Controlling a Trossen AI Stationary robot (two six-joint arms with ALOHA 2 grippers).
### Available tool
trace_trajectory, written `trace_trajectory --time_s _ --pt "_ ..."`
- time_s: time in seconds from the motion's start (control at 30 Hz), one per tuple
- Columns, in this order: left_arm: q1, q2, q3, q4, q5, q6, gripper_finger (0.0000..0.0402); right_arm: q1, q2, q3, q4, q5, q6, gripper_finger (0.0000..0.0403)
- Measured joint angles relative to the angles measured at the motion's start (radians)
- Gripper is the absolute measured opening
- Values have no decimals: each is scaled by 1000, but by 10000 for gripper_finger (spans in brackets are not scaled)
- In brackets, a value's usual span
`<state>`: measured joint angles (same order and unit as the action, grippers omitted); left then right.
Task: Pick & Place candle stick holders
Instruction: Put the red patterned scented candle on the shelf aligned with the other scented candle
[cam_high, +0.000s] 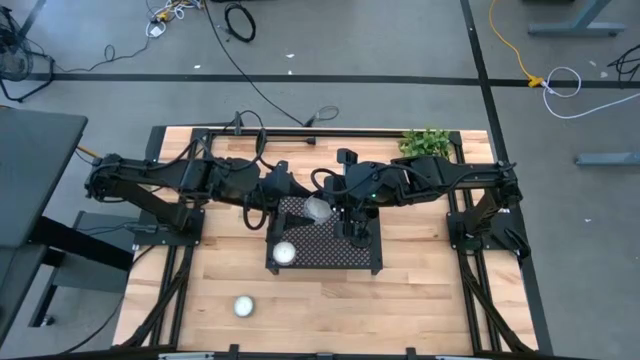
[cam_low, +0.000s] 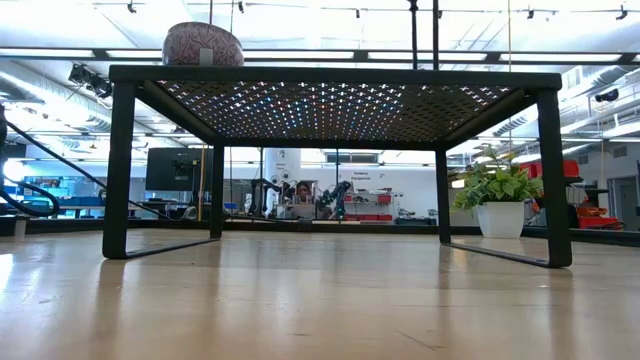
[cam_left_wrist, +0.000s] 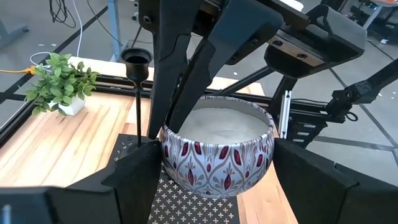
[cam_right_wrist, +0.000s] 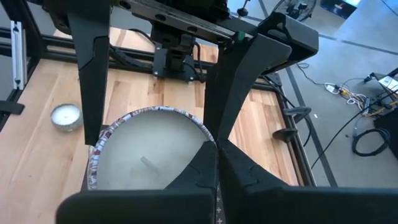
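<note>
Though thin, candle stick holder (cam_left_wrist: 137, 60) upright

Light wooden plank table (cam_high: 420, 290). On it: black perforated metal tray-stand (cam_high: 322, 262) on four legs at centre, small green potted plant (cam_high: 427, 143) at the far edge, small round silver tin candle (cam_high: 243, 306) near the front-left.

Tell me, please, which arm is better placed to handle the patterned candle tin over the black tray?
Left. The left gripper has its fingers on either side of the candle tin above the perforated tray; the right gripper holds it only by the rim.
</note>
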<state>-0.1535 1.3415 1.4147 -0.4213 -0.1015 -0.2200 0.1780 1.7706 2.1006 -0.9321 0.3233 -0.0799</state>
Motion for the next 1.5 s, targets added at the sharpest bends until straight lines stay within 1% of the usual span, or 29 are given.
trace_trajectory --time_s 0.27,0.43,0.6,0.83,1.0,1.07,1.2,1.33,1.43,1.5 --pt "0 13 0 7 -33 21 296 0 -1 0 -5 2 -2 0" --pt "0 41 0 31 -18 23 296 1 -3 0 -20 -3 -3 0" --pt "0 52 0 40 -55 48 296 6 -3 0 -31 -1 -2 0" --pt "5 52 -1 57 -16 48 293 8 -4 2 -34 2 5 0" --pt "6 67 -2 56 -26 56 264 8 -3 2 -81 -2 5 0" --pt "6 65 -1 68 -28 62 243 8 -3 2 -107 -3 9 0" --pt "7 65 0 76 -42 67 204 8 -2 2 -104 -5 22 0" --pt "7 65 0 71 -46 72 161 7 -1 2 -105 17 28 0" --pt "7 65 2 47 -82 77 152 7 -4 2 -101 43 28 0" --pt "7 52 3 16 -79 79 154 6 -5 2 -97 44 38 0"
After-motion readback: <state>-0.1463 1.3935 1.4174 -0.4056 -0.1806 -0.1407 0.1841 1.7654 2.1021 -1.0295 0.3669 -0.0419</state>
